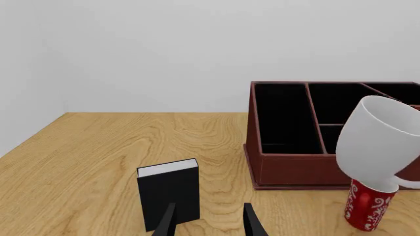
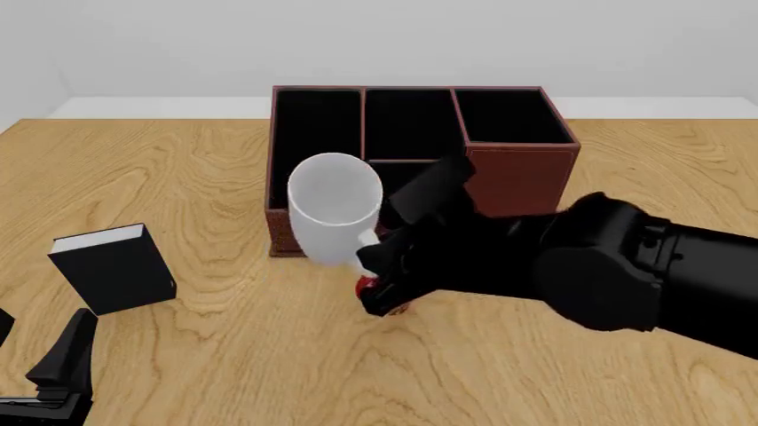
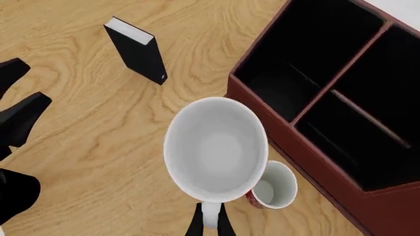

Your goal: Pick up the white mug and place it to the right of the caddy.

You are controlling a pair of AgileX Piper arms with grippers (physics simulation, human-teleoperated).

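My right gripper (image 3: 208,223) is shut on the loop handle of the white mug (image 3: 215,150). It holds the mug tilted in the air (image 2: 335,209), opening up, just above the red mug (image 3: 272,187) and in front of the caddy's left front corner. The caddy (image 2: 521,177) is a dark reddish-brown box with black compartments, and the white mug (image 1: 377,137) hangs in front of the caddy (image 1: 288,169) in the left wrist view. My left gripper (image 1: 208,221) is open and empty, low at the table's near left (image 2: 35,342).
A small black book (image 2: 113,266) with white pages stands upright left of the caddy, just ahead of my left gripper. The red patterned mug (image 1: 367,209) stands on the table under the white one. Bare wood lies right of the caddy.
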